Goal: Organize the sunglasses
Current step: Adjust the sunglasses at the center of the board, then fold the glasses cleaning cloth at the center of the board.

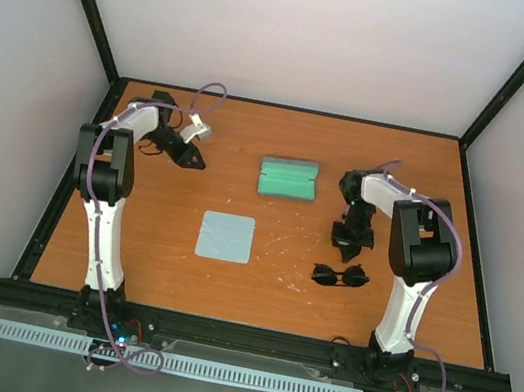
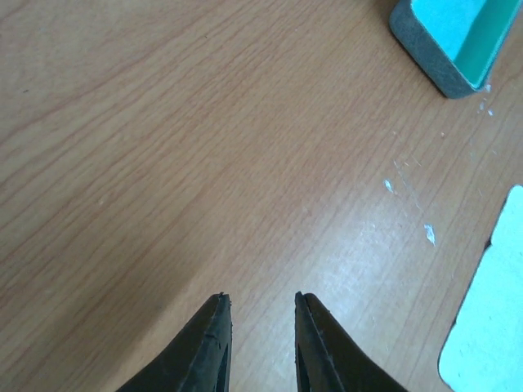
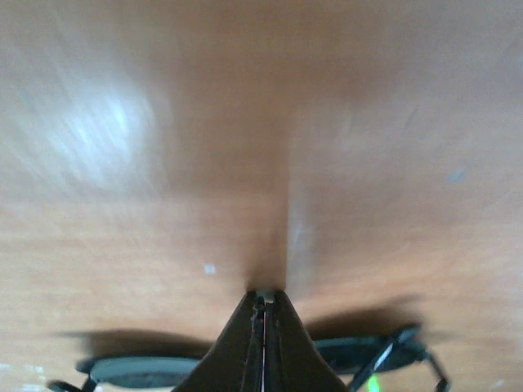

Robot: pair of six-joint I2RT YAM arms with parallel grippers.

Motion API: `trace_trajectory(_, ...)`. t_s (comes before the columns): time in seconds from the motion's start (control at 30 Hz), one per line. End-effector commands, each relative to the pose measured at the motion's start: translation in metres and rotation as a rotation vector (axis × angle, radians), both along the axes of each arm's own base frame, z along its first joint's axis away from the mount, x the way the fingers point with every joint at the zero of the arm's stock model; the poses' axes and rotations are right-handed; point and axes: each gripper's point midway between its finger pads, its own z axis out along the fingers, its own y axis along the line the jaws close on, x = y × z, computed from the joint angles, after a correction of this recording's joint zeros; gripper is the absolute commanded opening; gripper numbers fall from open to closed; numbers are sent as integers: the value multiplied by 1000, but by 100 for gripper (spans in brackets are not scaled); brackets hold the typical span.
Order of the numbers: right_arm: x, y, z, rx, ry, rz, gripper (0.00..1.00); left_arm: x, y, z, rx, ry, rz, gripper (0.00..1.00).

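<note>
The sunglasses (image 1: 340,275), a small black pair with round dark lenses, lie on the wooden table near the right arm's base. My right gripper (image 1: 351,238) hangs just beyond them, pointing down. In the right wrist view its jaws (image 3: 264,296) are pressed together with nothing visible between them, the tips close to the table. The sunglasses' lenses (image 3: 143,371) show on either side behind the fingers. My left gripper (image 1: 190,159) sits at the far left, open and empty (image 2: 261,298) above bare wood.
The grey-blue case (image 1: 289,177) lies open, green lining up, at the middle back; its corner also shows in the left wrist view (image 2: 445,49). The pale blue cloth (image 1: 225,236) lies flat left of centre and shows in the left wrist view (image 2: 490,327). Black frame rails edge the table.
</note>
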Motion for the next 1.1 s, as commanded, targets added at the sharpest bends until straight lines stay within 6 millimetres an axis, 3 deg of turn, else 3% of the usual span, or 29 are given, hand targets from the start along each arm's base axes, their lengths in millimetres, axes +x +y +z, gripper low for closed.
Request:
trace_trajectory(0.0,74,4,4,-9,-296,68,3,-12,5,36,-55,-84,-118,25)
trace_trajectory(0.07,93,24,34,28,-398,105,5,-27,2,43,-72,-91,-165,25)
trace_trajectory(0.13,105,53,60,77,-489,173,13,-41,0,45,-82,-91,-203,26)
trace_trajectory(0.2,107,92,78,148,-552,261,19,-54,0,41,-64,-90,-233,26)
trace_trajectory(0.27,104,127,82,211,-578,349,21,-69,-2,32,-16,-97,-267,26)
trace_trajectory(0.37,99,163,69,289,-564,416,20,-93,-10,18,77,-120,-320,26)
trace_trajectory(0.5,95,185,54,325,-547,456,22,-102,-22,11,100,-109,-285,23)
trace_trajectory(0.6,95,199,52,356,-551,468,40,-93,-22,6,125,-140,-235,23)
trace_trajectory(0.67,96,208,49,376,-556,478,45,-86,-19,3,157,-172,-209,23)
trace_trajectory(0.93,101,247,38,453,-539,507,40,-79,-23,8,132,-190,-150,23)
trace_trajectory(1.07,91,256,33,465,-507,542,37,-82,-24,10,120,-182,-137,23)
